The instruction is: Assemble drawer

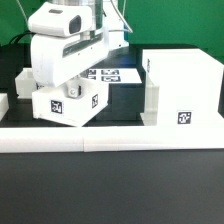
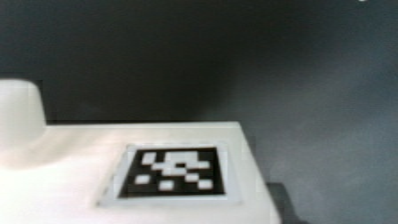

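Note:
A small white drawer box (image 1: 62,106) with black marker tags sits at the exterior view's left, slightly tilted. My gripper (image 1: 73,92) comes down on its top edge and appears shut on it; the fingertips are mostly hidden by the arm and the box. In the wrist view the box's white face and one tag (image 2: 178,172) fill the near part of the picture, right at the jaws, and no finger shows clearly. The large white drawer housing (image 1: 180,85) stands at the exterior view's right, apart from the box.
The marker board (image 1: 115,74) lies flat behind the box. A low white wall (image 1: 120,140) runs along the front of the dark table. A rounded white part of the box shows at the left in the wrist view.

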